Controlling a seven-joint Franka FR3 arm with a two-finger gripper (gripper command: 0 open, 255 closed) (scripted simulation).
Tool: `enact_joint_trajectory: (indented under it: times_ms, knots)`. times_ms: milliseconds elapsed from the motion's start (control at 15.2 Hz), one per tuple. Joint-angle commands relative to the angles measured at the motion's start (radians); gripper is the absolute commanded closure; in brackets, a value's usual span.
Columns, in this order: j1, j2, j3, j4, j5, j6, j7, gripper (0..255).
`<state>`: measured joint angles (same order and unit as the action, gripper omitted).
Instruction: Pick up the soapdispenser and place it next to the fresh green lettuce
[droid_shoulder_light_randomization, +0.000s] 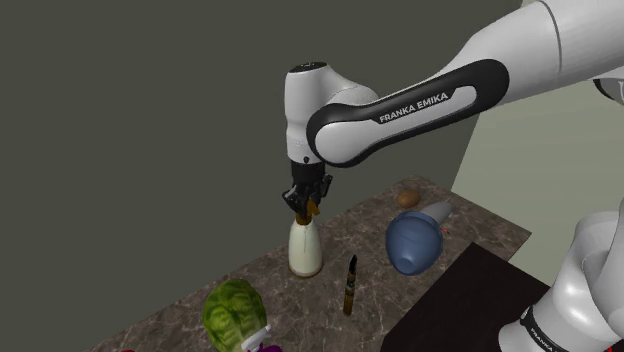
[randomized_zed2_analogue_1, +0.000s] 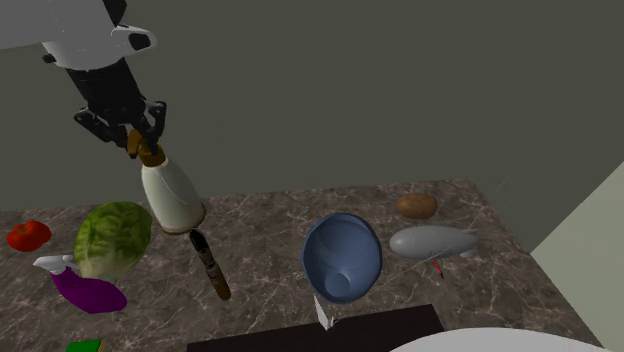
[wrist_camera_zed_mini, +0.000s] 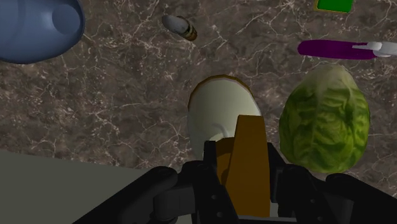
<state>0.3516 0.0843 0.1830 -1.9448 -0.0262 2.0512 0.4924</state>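
My gripper (droid_shoulder_light_randomization: 305, 204) (randomized_zed2_analogue_1: 140, 146) (wrist_camera_zed_mini: 245, 184) is shut on the brown pump top of the soap dispenser (droid_shoulder_light_randomization: 305, 250) (randomized_zed2_analogue_1: 172, 198) (wrist_camera_zed_mini: 219, 111), a cream-white bottle. The bottle hangs from the fingers, leaning in the second exterior view, with its base at or just above the dark marbled counter (droid_shoulder_light_randomization: 480, 230) (randomized_zed2_analogue_1: 260, 225); I cannot tell if it touches. The green lettuce (droid_shoulder_light_randomization: 232, 312) (randomized_zed2_analogue_1: 113, 238) (wrist_camera_zed_mini: 324, 127) lies on the counter close beside the bottle, apart from it.
A slim dark-and-brown bottle (droid_shoulder_light_randomization: 350, 285) (randomized_zed2_analogue_1: 211, 265) (wrist_camera_zed_mini: 179, 27) lies just past the dispenser. Further off are a blue bowl (droid_shoulder_light_randomization: 412, 245) (randomized_zed2_analogue_1: 343, 255) (wrist_camera_zed_mini: 32, 28), a potato (randomized_zed2_analogue_1: 417, 206) and a grey object (randomized_zed2_analogue_1: 432, 241). A purple bottle (randomized_zed2_analogue_1: 85, 288) (wrist_camera_zed_mini: 334, 49) and a tomato (randomized_zed2_analogue_1: 28, 235) flank the lettuce.
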Motion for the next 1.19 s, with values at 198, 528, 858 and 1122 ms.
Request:
enact_joint_trajectory:
  times_ms: [198,528,858,1122]
  knots:
    - [0.001,0.024,-0.001,-0.042,-0.006,0.066,0.004,255]
    - [0.002,0.051,-0.001,-0.077,-0.013,0.128,0.009,255]
    - [0.003,0.083,-0.003,-0.107,-0.022,0.190,0.016,255]
    - [0.005,0.113,-0.005,-0.127,-0.030,0.238,0.021,255]
